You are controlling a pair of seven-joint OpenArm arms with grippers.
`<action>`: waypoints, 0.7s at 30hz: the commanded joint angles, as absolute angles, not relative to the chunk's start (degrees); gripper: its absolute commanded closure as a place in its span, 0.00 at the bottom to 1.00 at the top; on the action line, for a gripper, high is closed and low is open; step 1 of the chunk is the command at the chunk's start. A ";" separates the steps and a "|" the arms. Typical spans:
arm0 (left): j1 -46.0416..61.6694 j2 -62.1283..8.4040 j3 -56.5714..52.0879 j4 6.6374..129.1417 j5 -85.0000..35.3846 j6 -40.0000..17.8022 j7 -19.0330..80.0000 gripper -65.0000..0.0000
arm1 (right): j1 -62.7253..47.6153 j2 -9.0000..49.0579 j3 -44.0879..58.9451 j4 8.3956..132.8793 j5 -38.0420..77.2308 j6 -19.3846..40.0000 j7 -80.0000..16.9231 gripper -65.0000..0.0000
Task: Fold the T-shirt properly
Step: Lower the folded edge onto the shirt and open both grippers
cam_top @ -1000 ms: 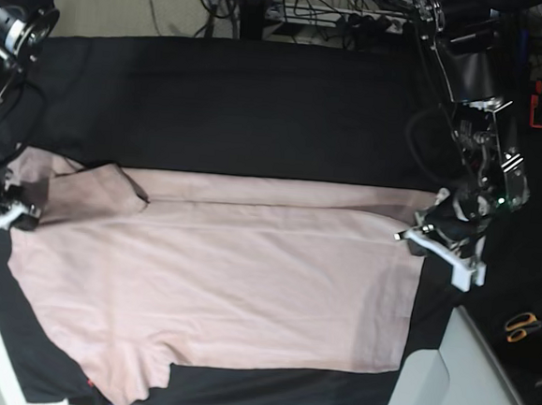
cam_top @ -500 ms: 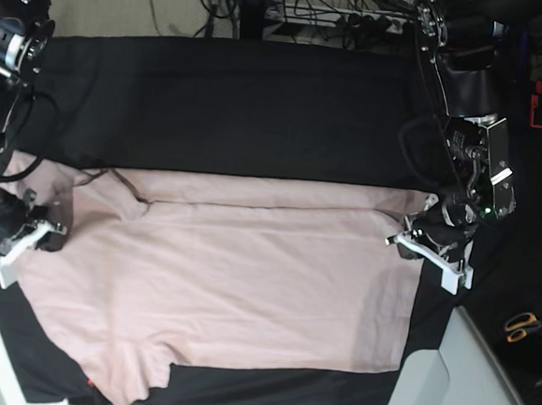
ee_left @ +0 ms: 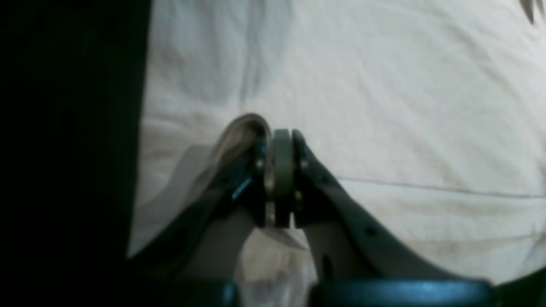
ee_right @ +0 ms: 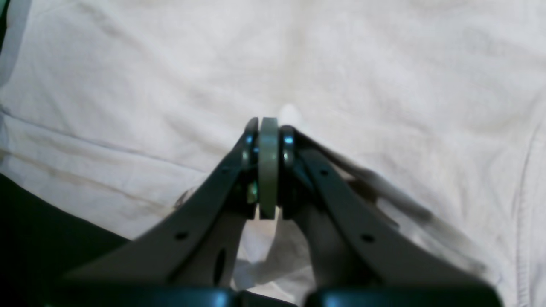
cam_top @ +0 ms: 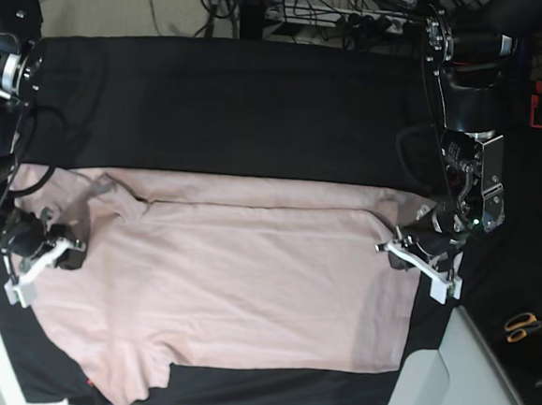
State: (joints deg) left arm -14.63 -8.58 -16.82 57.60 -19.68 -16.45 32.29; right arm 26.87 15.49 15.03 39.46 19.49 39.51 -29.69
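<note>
Both claws, left claw (cam_top: 415,255) and right claw (cam_top: 49,253), pinch T-shirt (cam_top: 236,284) edges; uneven pulling could slip fabric, skewing the fold.

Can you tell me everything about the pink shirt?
The T-shirt is pale pink, soft-looking cloth with short sleeves, lying mostly flat and lightly wrinkled on the black cloth. Its far edge is folded over along the length. The left gripper pinches one end, the right gripper the other, both shut on fabric.
</note>
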 commanded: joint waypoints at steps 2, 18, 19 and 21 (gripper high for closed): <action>-16.84 -9.10 -16.66 58.15 -20.09 -16.84 31.16 1.00 | 28.97 16.31 15.08 40.40 20.79 40.00 -26.95 0.99; -19.03 -8.84 -16.66 51.47 -14.29 -16.84 27.03 1.00 | 30.20 16.40 9.45 34.24 20.79 40.00 -19.12 0.99; -19.03 -8.84 -16.66 51.56 -14.29 -16.84 27.03 1.00 | 30.20 16.40 9.45 33.71 20.79 40.00 -18.51 0.99; -19.03 -8.84 -16.66 51.65 -14.29 -16.84 27.03 1.00 | 30.20 16.40 9.45 33.63 20.79 40.00 -17.19 0.99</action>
State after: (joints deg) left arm -17.61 -8.16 -16.67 50.50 -13.67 -16.47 28.08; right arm 28.16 15.55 9.37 32.62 19.46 39.51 -18.96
